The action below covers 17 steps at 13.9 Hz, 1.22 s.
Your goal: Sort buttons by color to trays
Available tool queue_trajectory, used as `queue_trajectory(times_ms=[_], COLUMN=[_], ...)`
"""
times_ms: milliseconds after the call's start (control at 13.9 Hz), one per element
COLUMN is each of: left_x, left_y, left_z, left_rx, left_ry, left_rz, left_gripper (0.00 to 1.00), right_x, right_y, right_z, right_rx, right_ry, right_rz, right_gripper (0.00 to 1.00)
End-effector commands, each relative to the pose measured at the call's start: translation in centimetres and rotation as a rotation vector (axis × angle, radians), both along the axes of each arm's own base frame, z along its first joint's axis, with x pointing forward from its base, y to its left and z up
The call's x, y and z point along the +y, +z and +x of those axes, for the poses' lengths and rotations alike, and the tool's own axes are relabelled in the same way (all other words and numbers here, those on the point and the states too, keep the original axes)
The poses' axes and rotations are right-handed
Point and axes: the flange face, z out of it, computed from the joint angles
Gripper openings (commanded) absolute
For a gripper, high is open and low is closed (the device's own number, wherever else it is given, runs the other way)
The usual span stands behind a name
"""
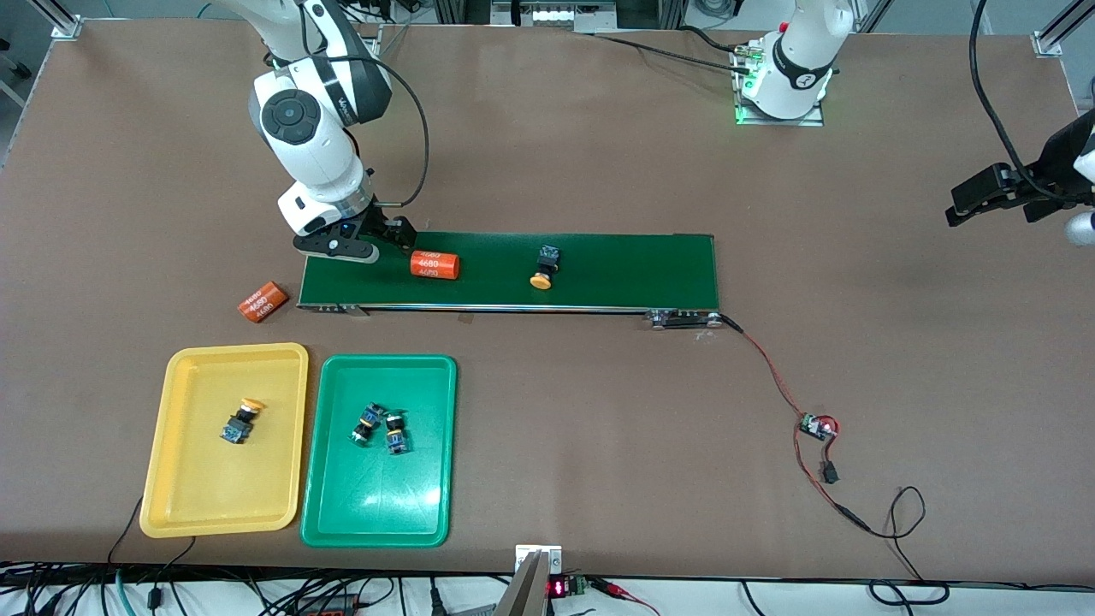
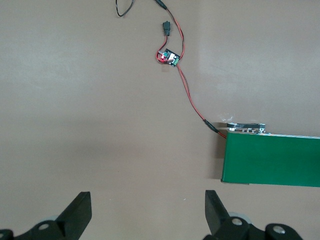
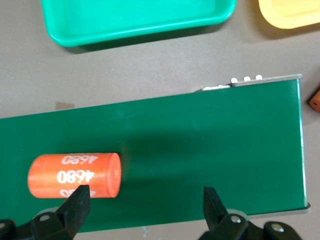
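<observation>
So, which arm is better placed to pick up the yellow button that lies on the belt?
The right arm. Its open tool hangs over the belt end beside the orange cylinder, near the yellow button and both trays. The left tool, also open, waits over bare table off the belt's other end.

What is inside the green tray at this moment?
The green tray holds two buttons lying close together toward its conveyor-side end; their blue-and-black bodies show, and one cap looks green. Whether they touch, I cannot tell. The rest of its floor shows bare.

Bright even overhead light, soft shadows, slight wrist-cam blur, no glare
</observation>
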Motion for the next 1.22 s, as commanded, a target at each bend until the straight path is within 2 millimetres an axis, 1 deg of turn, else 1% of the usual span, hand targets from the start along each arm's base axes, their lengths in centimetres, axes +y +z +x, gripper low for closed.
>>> queue_trajectory(times_ms=[0, 72, 216, 360, 504, 576, 720, 792, 1008, 1152], left_x=[0.0, 0.4, 0.7, 2.2, 1.7, 1.6, 1.1, 1.3, 1.7, 1.2], left_y=[0.6, 0.5, 0.1, -0.1, 0.2, 0.1, -0.6, -0.8, -0.5, -0.6], left_z=[-0.3, -0.4, -0.5, -0.5, -0.6, -0.4, 0.2, 0.5, 0.7, 0.7], left_rx=[-0.001, 0.004, 0.025, 0.024, 0.021, 0.017, 0.015, 0.009, -0.006, -0.003], left_ry=[-0.001, -0.009, -0.022, 0.002, -0.005, -0.005, -0.014, -0.009, -0.001, -0.010], left_rz=[0.016, 0.005, -0.003, -0.004, -0.005, -0.006, -0.023, -0.028, -0.027, -0.029], left_gripper=[1.00, 1.00, 1.00, 1.00, 1.00, 1.00, 1.00, 1.00, 1.00, 1.00], right_x=[2.6, 3.6, 4.7, 5.3, 6.0, 6.3, 7.0, 7.4, 7.6, 7.8], right_y=[-0.6, -0.9, -1.7, -1.8, -2.1, -1.9, -2.1, -2.2, -1.7, -1.3], right_z=[0.4, 0.3, 0.3, 0.5, 0.5, 0.8, 1.2, 1.3, 1.7, 2.0], right_rx=[0.001, 0.004, 0.013, 0.010, 0.010, 0.004, -0.001, -0.003, -0.013, -0.020], right_ry=[-0.021, -0.004, 0.011, -0.009, 0.006, 0.012, 0.025, 0.034, 0.047, 0.041], right_rz=[0.010, 0.008, 0.002, 0.005, 0.002, 0.004, 0.002, 0.001, 0.007, 0.013], right_gripper=[1.00, 1.00, 1.00, 1.00, 1.00, 1.00, 1.00, 1.00, 1.00, 1.00])
